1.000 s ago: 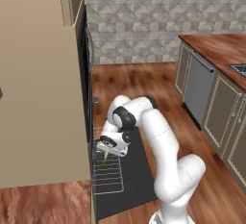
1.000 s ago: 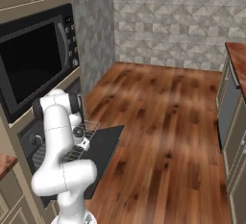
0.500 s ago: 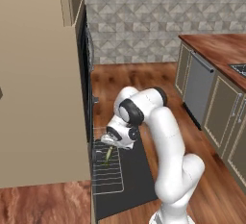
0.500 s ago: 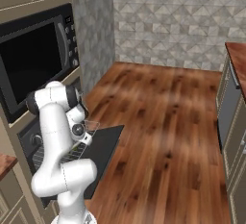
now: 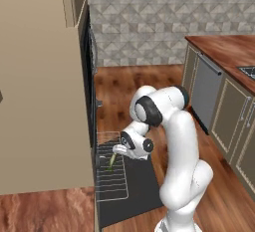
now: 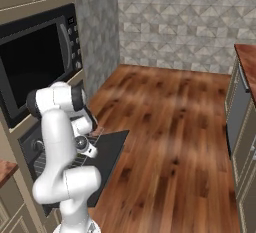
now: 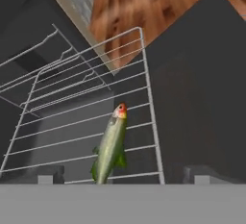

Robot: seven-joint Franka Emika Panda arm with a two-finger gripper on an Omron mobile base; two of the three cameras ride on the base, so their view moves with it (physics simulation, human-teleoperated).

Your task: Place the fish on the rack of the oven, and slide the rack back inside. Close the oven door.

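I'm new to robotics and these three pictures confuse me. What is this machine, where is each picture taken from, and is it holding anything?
It is a white robot arm on a drivable base in a simulated kitchen. Two pictures come from cameras on the base, behind the arm to its left and right. The third comes from a camera on the hand, looking along the gripper. The oven door lies folded down, and the wire rack is pulled out over it. A small green fish lies on the rack. The gripper's two fingers stand wide apart above the fish, so it holds nothing.

The white arm (image 5: 177,141) bends forward and down, its fingers (image 7: 45,176) spread wide apart.
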